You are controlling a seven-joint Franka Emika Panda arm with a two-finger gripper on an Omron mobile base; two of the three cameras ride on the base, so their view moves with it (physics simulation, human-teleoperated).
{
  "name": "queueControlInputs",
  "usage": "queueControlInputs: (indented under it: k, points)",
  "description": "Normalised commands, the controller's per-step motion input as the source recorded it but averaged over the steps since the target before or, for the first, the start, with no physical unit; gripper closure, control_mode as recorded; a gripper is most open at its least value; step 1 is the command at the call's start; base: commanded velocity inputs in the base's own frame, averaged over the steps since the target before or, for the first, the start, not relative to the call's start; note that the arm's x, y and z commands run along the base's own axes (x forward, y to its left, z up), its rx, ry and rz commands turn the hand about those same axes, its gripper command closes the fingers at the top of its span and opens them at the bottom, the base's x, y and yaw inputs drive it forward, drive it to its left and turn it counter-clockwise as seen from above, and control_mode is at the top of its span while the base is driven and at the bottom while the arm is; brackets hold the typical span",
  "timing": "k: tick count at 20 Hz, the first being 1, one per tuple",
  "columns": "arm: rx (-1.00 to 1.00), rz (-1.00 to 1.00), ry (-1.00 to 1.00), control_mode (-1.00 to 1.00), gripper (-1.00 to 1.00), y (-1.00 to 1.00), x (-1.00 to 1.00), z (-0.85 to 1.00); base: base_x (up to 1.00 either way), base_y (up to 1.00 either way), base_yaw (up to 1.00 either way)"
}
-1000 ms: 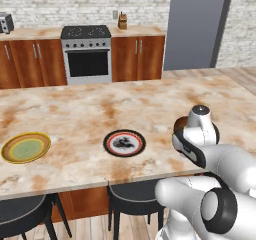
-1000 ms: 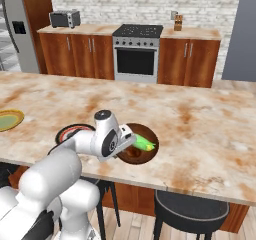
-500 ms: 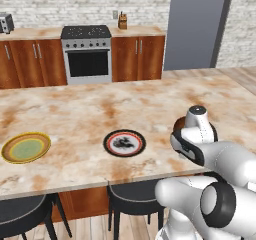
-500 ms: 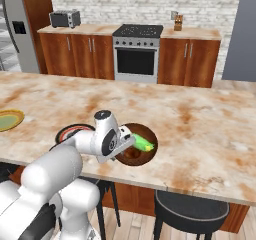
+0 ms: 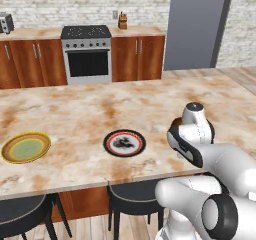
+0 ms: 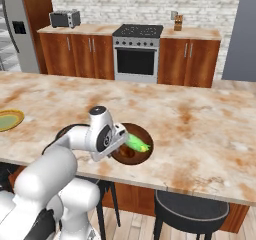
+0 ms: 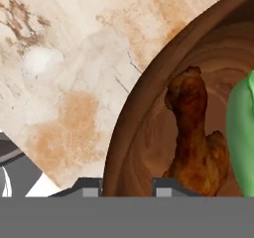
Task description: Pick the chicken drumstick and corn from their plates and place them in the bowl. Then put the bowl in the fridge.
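Drumstick (image 7: 194, 143), knobbly and reddish-brown, lies inside the grainy wooden bowl (image 7: 136, 133) beside the smooth green corn (image 6: 136, 143); I see my gripper (image 7: 126, 186) straddling the bowl's rim, jaws apart.

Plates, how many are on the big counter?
2. The yellow-rimmed plate lies near the counter's left end; the black-rimmed plate lies mid-counter, left of the arm. Both look empty.
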Motion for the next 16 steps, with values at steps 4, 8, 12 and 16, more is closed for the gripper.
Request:
queueControlInputs:
  k: [4,8,12,16]
  points:
    - [0.0,0.09,-0.1,-1.0,1.0,0.2,-0.08,0.06,0.0,0.0,0.0]
    - [0.0,0.07,-0.06,-1.0,1.0,0.17,0.0,0.01,0.0,0.0,0.0]
    - [-0.04,0.14,-0.05,-1.0,1.0,0.12,-0.02,0.19,0.0,0.0,0.0]
    - [-0.17,0.22,0.0,-1.0,1.0,0.1,-0.08,0.44,0.0,0.0,0.0]
